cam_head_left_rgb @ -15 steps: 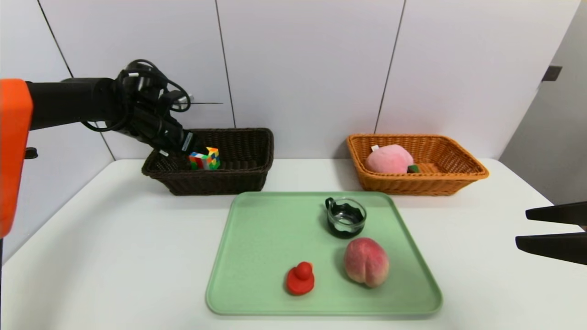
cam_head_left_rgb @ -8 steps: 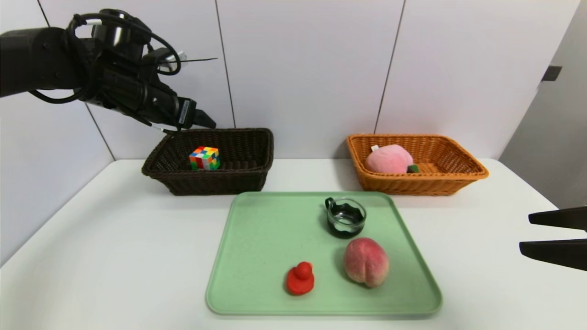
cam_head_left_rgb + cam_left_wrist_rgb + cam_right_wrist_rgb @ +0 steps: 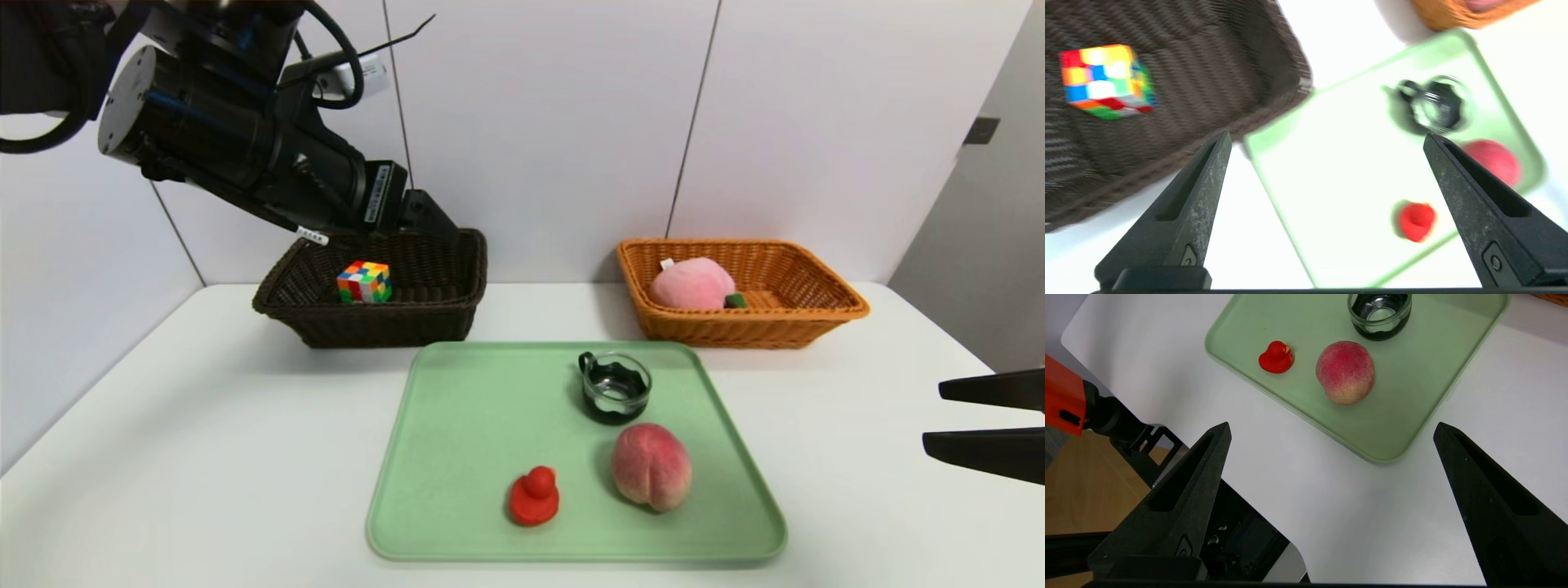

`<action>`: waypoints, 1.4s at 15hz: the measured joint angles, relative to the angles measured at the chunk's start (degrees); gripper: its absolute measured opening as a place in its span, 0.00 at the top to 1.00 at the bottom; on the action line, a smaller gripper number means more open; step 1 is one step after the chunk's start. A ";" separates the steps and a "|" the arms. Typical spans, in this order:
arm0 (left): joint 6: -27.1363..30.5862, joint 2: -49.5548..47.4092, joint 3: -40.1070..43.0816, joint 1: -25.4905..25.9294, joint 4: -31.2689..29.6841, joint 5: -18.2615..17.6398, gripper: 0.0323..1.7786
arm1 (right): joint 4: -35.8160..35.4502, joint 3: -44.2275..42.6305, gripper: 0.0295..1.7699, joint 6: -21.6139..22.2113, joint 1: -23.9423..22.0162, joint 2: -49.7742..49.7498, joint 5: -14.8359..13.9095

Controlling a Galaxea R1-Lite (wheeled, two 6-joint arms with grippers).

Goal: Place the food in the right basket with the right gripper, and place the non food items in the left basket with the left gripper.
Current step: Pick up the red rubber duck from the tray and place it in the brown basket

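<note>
White counter [image 3: 204,425] carries a green tray [image 3: 482,425]. Pale panelled wall [image 3: 555,122] behind counter. Wooden floor [image 3: 1081,490] visible beside counter edge.

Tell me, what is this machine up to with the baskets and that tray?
It is sorting. The left gripper, fingers open and empty, hangs above the dark basket, where a colourful cube lies. The orange basket holds a pink plush peach. On the green tray wait a red duck, a peach and a glass jar. The right gripper is parked open at the table's right edge.
</note>
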 joint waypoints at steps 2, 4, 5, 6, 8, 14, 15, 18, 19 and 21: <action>-1.95 -0.88 2.97 -4.13 0.06 3.01 0.06 | -0.06 0.22 0.03 -0.02 -0.02 0.02 -0.06; -3.74 -1.57 7.55 -8.46 -0.27 6.81 0.06 | -0.02 0.41 0.03 0.00 -0.16 0.06 -0.11; -4.88 -1.85 9.56 -10.36 -0.33 7.77 0.06 | -0.02 0.44 0.03 0.00 -0.26 0.09 -0.02; -6.45 -2.06 11.24 -12.21 -0.27 8.12 0.06 | -0.02 0.49 0.03 0.00 -0.39 0.13 -0.02; -9.09 -1.95 13.91 -15.19 -0.22 8.34 0.05 | -0.02 0.52 0.03 0.00 -0.59 0.17 0.00; -13.58 1.49 17.27 -20.39 0.54 8.79 0.05 | -0.02 0.52 0.03 0.02 -0.63 0.22 -0.13; -13.62 2.12 18.08 -21.38 0.45 9.01 0.05 | -0.02 0.55 0.03 0.06 -0.61 0.22 -0.05; -13.64 4.63 19.26 -24.09 0.12 10.65 0.05 | -0.02 0.80 0.03 0.11 -0.59 0.11 -0.11; -13.62 5.53 19.32 -24.78 0.06 11.35 0.05 | -0.04 0.88 0.03 0.09 -0.59 0.09 -0.11; -13.97 7.56 19.37 -26.16 0.00 13.02 0.05 | -0.02 0.96 0.03 0.09 -0.63 -0.02 -0.11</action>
